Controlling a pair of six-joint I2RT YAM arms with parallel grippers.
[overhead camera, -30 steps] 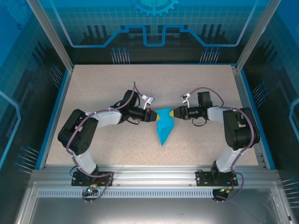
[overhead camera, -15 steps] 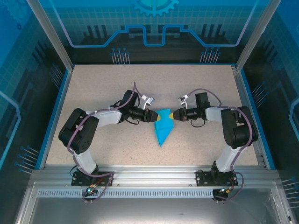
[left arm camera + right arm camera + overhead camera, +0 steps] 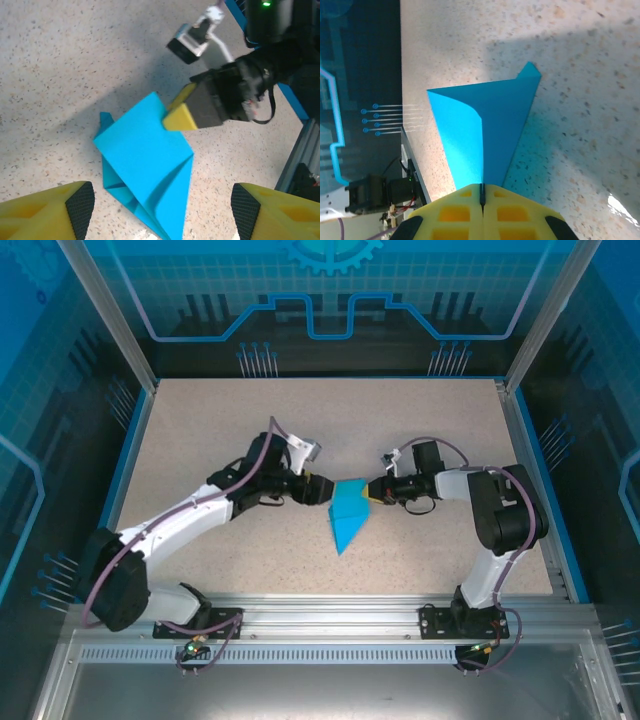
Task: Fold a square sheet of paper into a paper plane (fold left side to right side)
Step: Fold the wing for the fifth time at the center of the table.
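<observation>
Right gripper (image 3: 371, 492) clamped the folded bright cyan-blue paper sheet (image 3: 347, 518) at its 2 o'clock corner; left gripper (image 3: 326, 492) gaped apart at 10 o'clock.

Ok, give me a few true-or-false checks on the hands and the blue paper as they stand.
1. The right hand is shut on the blue paper. True.
2. The left hand grips the paper too. False: its fingers stand wide apart, not closed on it.
3. The paper is a flat, unfolded square. False: it is folded into a creased, pointed shape.
4. The paper's sharp tip points toward the arm bases. True.
5. The paper lies at the far edge of the table. False: it lies mid-table, between the two hands.
</observation>
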